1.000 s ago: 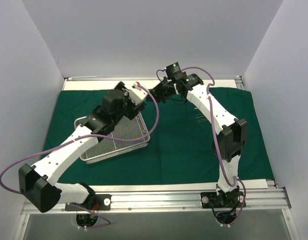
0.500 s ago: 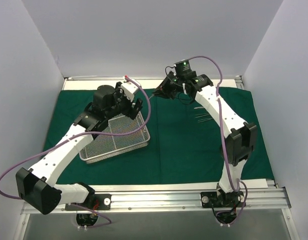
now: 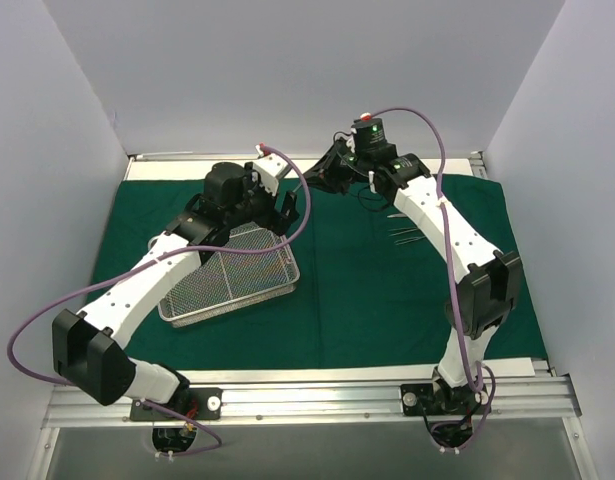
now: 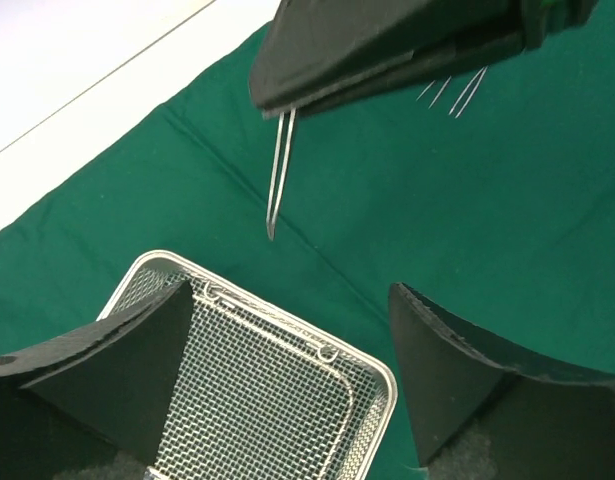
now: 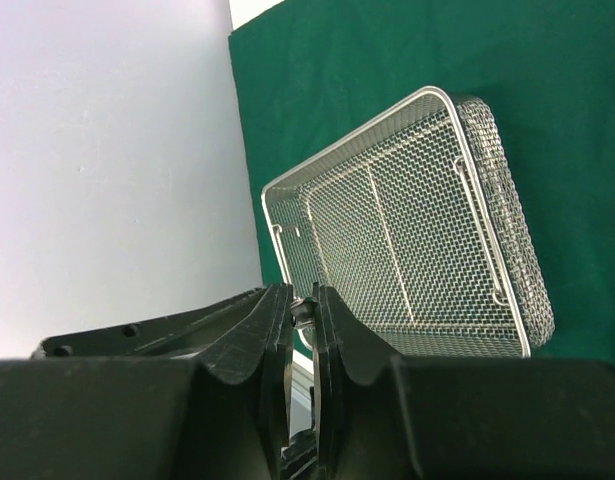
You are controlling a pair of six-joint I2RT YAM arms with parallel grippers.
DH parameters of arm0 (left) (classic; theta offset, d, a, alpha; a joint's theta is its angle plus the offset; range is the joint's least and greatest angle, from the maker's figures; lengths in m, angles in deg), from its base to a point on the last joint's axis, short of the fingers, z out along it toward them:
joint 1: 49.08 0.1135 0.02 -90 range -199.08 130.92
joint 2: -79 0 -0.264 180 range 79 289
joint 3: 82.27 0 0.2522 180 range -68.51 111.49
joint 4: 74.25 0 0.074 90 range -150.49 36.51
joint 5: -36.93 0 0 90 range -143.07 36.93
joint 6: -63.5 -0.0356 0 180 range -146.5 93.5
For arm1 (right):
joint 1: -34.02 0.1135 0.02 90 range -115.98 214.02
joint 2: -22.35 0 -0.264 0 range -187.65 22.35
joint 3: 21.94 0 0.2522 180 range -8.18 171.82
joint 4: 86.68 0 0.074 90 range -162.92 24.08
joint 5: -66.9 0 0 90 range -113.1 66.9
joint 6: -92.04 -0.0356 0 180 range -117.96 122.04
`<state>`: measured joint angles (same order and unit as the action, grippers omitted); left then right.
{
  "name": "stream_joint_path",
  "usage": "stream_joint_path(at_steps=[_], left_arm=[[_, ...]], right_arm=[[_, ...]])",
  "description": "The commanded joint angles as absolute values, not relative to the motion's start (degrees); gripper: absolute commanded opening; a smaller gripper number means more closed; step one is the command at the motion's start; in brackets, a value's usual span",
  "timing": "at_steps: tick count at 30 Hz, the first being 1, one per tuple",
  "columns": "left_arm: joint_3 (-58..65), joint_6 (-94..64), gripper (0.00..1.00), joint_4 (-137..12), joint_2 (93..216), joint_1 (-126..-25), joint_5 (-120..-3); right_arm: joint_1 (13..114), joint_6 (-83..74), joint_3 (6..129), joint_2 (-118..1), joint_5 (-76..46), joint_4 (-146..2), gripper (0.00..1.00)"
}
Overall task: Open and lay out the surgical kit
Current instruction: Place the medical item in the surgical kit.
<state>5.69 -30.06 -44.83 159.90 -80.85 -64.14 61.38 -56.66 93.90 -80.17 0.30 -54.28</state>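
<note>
Top view: the green cloth (image 3: 387, 300) lies spread flat, the mesh tray (image 3: 232, 285) on it left of centre, loose instruments (image 3: 402, 232) right of centre. The left gripper (image 3: 279, 210) hangs over the tray's far end, the right gripper (image 3: 319, 182) at upper centre. Left wrist view: left jaws wide apart above the tray; the right gripper, top of frame, clamps tweezers (image 4: 278, 170). Right wrist view: jaws together, tray centre right
</note>
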Motion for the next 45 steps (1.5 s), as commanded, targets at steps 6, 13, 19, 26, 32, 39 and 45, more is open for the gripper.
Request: stream_joint_path(at_steps=[6,13,19,26,32,39,45], left_arm=[[6.72,-29.49,0.92,-48.19,157.13,-80.29,-61.86],[10.59,-30.90,0.91,-47.22,160.47,-79.67,-64.58],[10.86,-30.64,0.87,-46.86,161.88,-78.79,-68.62],[12.88,-31.51,0.34,-43.35,165.13,-78.61,-72.50],[12.97,-35.64,0.02,-43.35,164.43,-79.40,-62.24],[13.23,-43.02,0.02,-43.44,164.34,-82.65,-51.42],[13.76,-45.04,0.02,-43.27,164.96,-85.81,-44.47]], right_arm=[[60.74,-54.74,92.55,-76.27,1.86,-54.37,0.00],[61.09,-54.83,92.28,-76.53,4.94,-57.09,0.00],[61.09,-54.65,92.28,-76.53,8.10,-59.90,0.00],[61.01,-54.65,92.89,-76.97,8.89,-60.35,0.00],[60.92,-53.33,102.79,-80.83,3.99,-47.45,0.44],[61.62,-57.63,118.09,-89.61,-1.82,-31.96,0.49],[63.73,-59.48,123.57,-93.23,-5.25,-23.88,0.48]])
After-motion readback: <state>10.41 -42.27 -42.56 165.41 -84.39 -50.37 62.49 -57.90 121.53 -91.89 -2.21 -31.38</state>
